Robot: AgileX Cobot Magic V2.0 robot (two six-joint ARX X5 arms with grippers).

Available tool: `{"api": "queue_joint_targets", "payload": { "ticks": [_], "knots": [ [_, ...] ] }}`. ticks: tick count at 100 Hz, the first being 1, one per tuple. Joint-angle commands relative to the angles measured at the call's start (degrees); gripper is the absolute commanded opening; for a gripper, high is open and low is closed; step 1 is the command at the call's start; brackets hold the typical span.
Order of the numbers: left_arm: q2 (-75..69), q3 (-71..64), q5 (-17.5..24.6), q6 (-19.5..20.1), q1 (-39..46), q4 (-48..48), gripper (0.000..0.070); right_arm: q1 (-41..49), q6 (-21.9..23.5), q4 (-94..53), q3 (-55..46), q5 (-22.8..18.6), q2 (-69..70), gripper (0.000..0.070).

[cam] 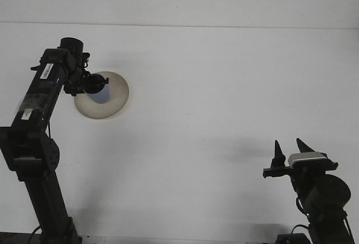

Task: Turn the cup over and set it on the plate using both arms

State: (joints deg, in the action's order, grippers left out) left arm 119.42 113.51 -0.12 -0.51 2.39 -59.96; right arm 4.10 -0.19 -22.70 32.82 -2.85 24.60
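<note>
A: Where is the left gripper (96,83)?

B: Upper left of the frame, at the end of the left arm (44,90), which rises from the bottom left corner and bends toward the plate (112,99). The gripper's tip reaches over the plate's left part. I cannot tell whether its fingers are apart or together; they merge into one dark shape against the cup.

A: And the cup (100,89)?

B: A small blue thing on the plate, left of the plate's middle, right at the gripper's tip. The gripper covers part of it, so I cannot tell whether it is held or merely touched, nor which way up it sits.

A: The plate itself?

B: Round, pale beige, flat on the white table (213,87), upper left. Its left edge is hidden behind the arm's wrist.

A: The right gripper (287,153)?

B: Lower right of the frame, well apart from the plate. Its two dark fingers (277,154) point upward with a clear gap between them, and nothing sits in that gap. Below them are a grey block and the round dark body of the right arm (322,196).

A: Anything else about?

B: A white label (47,71) on the left arm near the wrist, and a thin cable (46,140) hanging by its lower part.
</note>
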Motion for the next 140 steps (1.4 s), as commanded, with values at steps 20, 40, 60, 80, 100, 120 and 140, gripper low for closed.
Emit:
{"api": "queue_joint_targets", "payload": {
  "ticks": [20,40,60,80,100,120,140],
  "knots": [
    [1.22,3.61,0.13,-0.81,0.26,-0.59,0.0473,0.07,0.11,0.83,0.50,0.09,0.13,0.0406],
    [0.70,11.82,0.15,-1.68,0.20,-5.03,0.0473,0.07,0.11,0.79,0.50,0.09,0.13,0.0407],
    [-3.39,15.61,0.15,-1.88,0.17,-8.00,0.0472,0.07,0.13,0.81,0.50,0.09,0.13,0.0406],
    [-9.64,15.52,0.15,-1.92,0.17,-11.56,0.0472,0.07,0.13,0.79,0.48,0.09,0.13,0.0406],
    [-16.65,13.07,0.15,-2.14,-0.48,-11.96,0.0472,0.07,0.11,0.79,0.50,0.09,0.13,0.0406],
    [-27.28,3.19,0.11,-2.16,-2.29,-8.76,0.0471,0.07,0.13,0.76,0.50,0.07,0.13,0.0406],
    [-43.06,-17.16,0.11,-2.27,-4.11,2.78,0.0471,0.07,0.13,0.76,0.50,0.07,0.13,0.0406]
  ]
}}
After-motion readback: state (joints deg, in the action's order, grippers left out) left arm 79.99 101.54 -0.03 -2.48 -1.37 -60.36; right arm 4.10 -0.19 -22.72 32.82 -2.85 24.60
